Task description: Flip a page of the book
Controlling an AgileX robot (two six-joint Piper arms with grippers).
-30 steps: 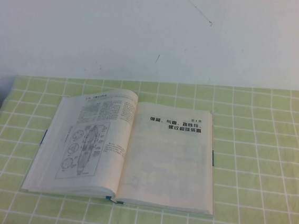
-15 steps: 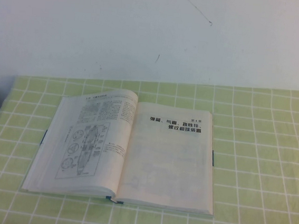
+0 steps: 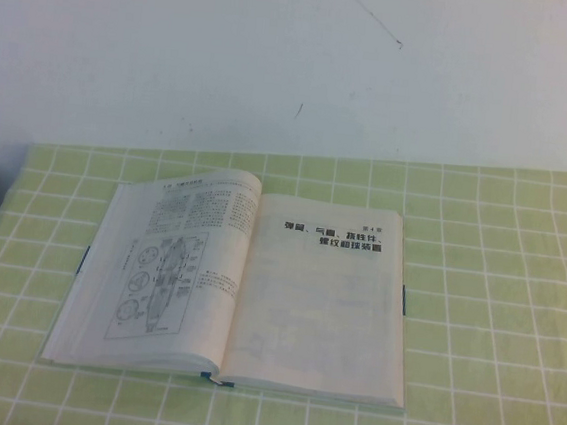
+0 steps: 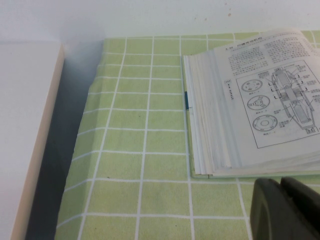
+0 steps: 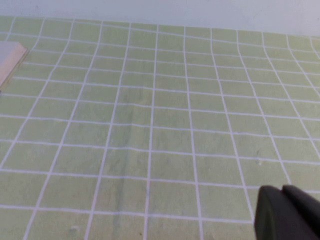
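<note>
Green checked cloth (image 3: 497,293) covers my bench. On it the book (image 3: 241,289) lies open, the page (image 3: 162,271) with the three-circle diagram flat on its left half; the turn looks complete. My left claw (image 4: 287,210) hovers beside the book, clenched. My right claw (image 5: 287,215) is clenched, empty, well apart.

My high camera is looking down at the book (image 3: 236,283); left wrist camera is sitting close behind the left gripper (image 4: 287,210), sharing that book's left edge; right wrist is facing cloth (image 5: 150,125) beyond the right gripper (image 5: 287,215).
</note>
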